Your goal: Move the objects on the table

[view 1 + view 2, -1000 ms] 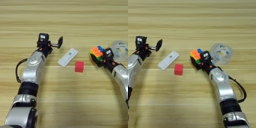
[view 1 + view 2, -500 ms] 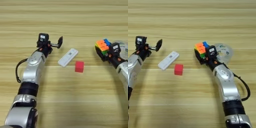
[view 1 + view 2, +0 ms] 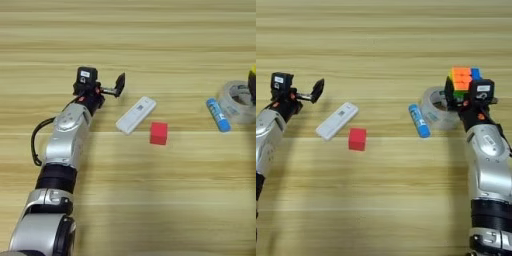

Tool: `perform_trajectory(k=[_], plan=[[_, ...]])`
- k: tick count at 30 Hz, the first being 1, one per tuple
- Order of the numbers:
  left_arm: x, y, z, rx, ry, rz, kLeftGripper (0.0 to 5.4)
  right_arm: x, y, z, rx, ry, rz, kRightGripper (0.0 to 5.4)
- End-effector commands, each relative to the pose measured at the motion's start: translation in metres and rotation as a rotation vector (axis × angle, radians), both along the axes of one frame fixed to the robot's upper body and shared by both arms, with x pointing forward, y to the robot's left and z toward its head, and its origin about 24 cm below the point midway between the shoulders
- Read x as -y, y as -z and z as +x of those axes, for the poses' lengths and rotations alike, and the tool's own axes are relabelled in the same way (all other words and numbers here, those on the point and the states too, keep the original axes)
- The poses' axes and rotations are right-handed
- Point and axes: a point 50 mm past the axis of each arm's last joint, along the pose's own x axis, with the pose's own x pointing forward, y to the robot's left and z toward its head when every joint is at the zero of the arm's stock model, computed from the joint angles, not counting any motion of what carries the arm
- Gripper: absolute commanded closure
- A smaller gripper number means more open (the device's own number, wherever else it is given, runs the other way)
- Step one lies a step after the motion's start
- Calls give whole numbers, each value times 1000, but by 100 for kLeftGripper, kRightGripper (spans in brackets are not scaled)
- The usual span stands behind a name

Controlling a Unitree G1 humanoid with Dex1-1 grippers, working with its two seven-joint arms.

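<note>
Five items on bench: red cube, white bar, blue marker, tape roll, puzzle cube.
Change: puzzle cube carried rightward and farther from its spot right of red cube one second back; now clamped in right gripper, raised over far-right rim of tape roll.
Uncovered: blue-and-white marker, hidden by arm and cube in both earlier pictures, now plainly seen, lying just left of tape roll, slanted, near end toward the right.
Right jaws: closed on puzzle cube, one black finger visible against its left face; cube off the bench, judged from its overlap of the roll.
Left gripper: parked at far left, same place as a second ago; jaws spread apart, holding nothing.
White bar: unmoved, slanted, just right of left gripper, not touching it.
Red cube: unmoved, just near-right of white bar, small gap between.
Meaning for task: one item lifted clear and in transit; set-down not yet made. Four items resting on bench, untouched.
Risk, judged: release here would drop cube onto roll rim or inside ring; marker close by, likely to roll if nudged.
Next, judged: clear spot on bench needed before opening right jaws.
</note>
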Motion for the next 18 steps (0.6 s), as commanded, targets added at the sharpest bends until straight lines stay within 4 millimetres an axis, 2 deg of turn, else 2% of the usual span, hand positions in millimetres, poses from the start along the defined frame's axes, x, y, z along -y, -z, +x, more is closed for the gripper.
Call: perform_trajectory(k=[1, 7, 18], plan=[[0, -4, 3, 16, -2, -6, 0, 19, 2, -3, -33, 117, 2, 203], [0, -4, 3, 16, -2, -7, 0, 31, 19, 0, -117, 178, 25, 203], [-1, -5, 3, 16, 1, -5, 0, 33, 54, 8, -249, 192, 78, 203]])
